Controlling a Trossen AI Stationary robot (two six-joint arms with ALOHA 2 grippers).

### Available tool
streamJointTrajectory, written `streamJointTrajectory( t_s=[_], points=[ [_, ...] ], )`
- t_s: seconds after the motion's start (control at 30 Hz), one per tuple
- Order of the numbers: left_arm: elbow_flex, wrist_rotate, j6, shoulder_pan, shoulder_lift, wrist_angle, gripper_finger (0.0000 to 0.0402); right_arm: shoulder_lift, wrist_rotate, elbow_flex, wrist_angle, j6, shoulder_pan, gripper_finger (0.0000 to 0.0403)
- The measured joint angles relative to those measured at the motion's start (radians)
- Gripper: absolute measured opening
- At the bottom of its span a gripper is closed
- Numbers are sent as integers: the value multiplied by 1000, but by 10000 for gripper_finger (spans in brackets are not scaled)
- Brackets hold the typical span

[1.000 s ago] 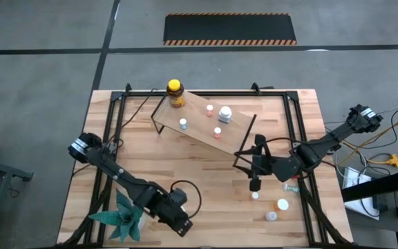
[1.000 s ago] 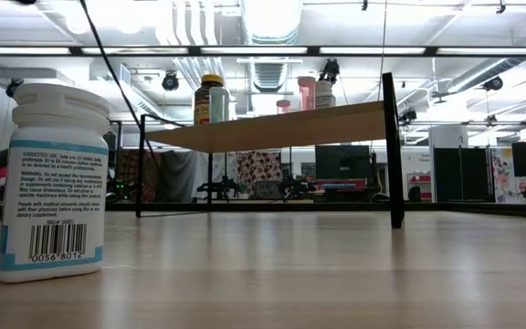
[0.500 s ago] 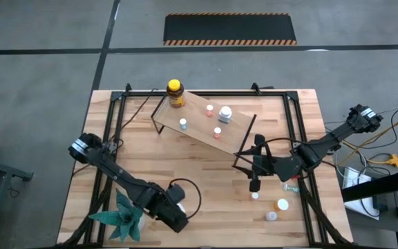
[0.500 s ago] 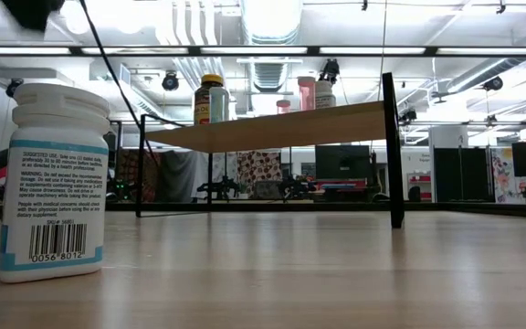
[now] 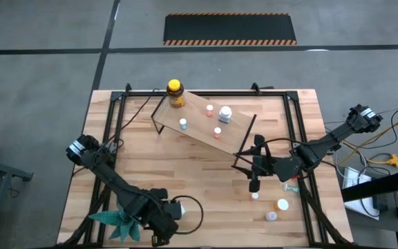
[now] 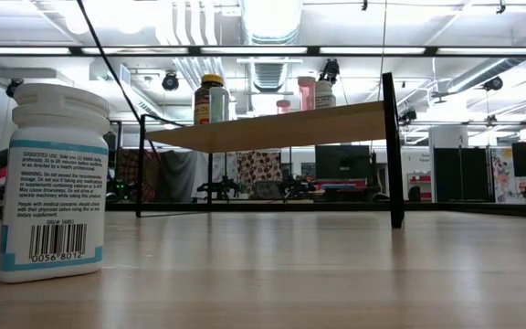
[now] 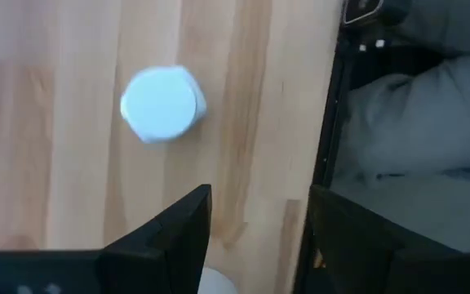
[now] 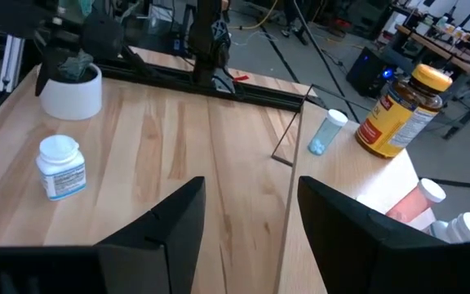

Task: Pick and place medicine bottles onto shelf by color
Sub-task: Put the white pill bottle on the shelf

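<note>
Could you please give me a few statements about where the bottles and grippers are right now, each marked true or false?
1. The amber bottle with the yellow cap stands on the shelf. True.
2. The left gripper is shut on a white bottle. False: it is open above the table, holding nothing.
3. The right gripper is near the shelf's end. True.
4. The table in front of the shelf holds no bottles. False: a white-capped bottle stands near the green paper plant.

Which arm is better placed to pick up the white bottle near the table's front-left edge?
Left. The left gripper hangs open right beside that white bottle. The right gripper, open and empty, sits across the table by the shelf.
</note>
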Motion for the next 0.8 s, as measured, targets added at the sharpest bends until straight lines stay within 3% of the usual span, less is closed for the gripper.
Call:
streamJointTrajectory(
  t_s=[0.23, 0.4, 0.53, 0.63, 0.8],
  points=[
    [5, 3, 369, 0, 0, -19, 189, 0, 0, 0, -1, 50, 0, 187],
    [18, -128, 599, -1, -13, -151, 189, 0, 0, 0, 0, 68, 0, 187],
    [10, -226, 702, 1, -13, -116, 189, 0, 0, 0, 0, 68, -1, 187],
    [-8, -230, 730, 16, 0, -11, 190, 0, 0, 0, 0, 73, -1, 187],
    [-41, -224, 751, 22, 15, 6, 190, 0, 0, 0, -1, 73, 0, 187]
  ],
)
